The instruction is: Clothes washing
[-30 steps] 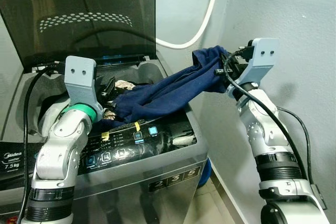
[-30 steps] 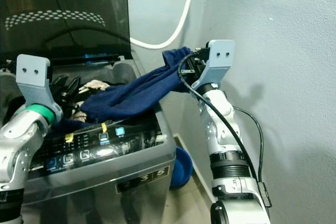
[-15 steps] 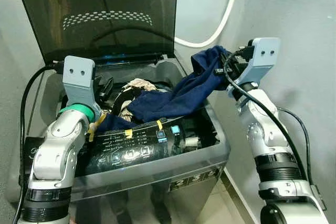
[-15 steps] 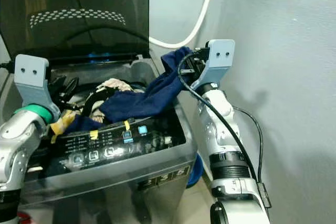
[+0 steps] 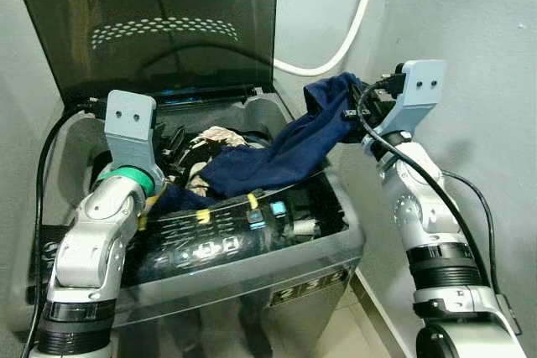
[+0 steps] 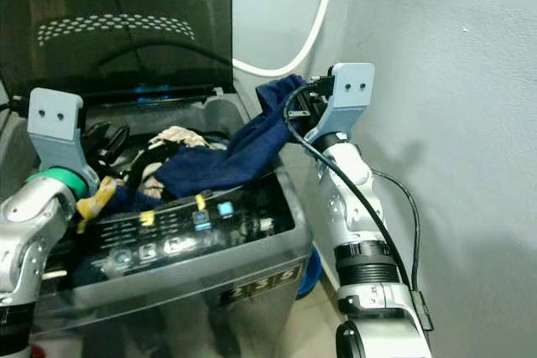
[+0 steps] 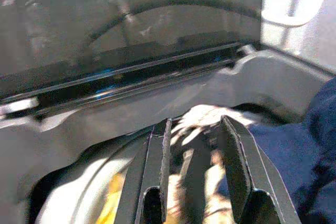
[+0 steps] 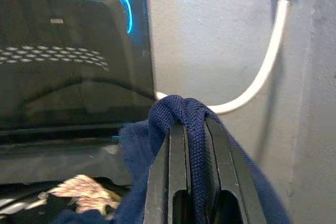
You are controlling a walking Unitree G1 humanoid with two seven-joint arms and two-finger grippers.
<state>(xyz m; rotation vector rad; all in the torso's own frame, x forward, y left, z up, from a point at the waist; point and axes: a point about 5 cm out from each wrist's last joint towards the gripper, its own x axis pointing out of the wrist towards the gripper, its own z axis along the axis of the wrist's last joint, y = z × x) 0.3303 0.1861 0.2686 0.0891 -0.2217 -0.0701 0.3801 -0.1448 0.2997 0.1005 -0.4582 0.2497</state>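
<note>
A top-loading washing machine [image 5: 277,278] stands before me with its dark lid [image 5: 151,23] raised. My right gripper [image 5: 357,108] is held above the machine's right rim, shut on a navy blue garment [image 5: 289,148]. The cloth folds over the fingers [image 8: 178,150] and trails down leftward into the drum. Over the drum's left side, my left gripper [image 7: 195,123] is open with nothing between its fingers. Below it lie a beige patterned cloth [image 5: 220,134], dark clothes and a yellow piece [image 6: 96,197].
A white hose [image 5: 344,39] loops down the grey wall [image 5: 478,31] behind the machine. The wall stands close on the right of my right arm. A blue basin [image 6: 312,270] sits on the floor between machine and wall. The control panel [image 5: 218,236] runs along the front rim.
The camera has moved: the washer now sits further right in view, nearer under my right gripper. The navy garment hangs more steeply into the drum. Both grippers keep their states.
</note>
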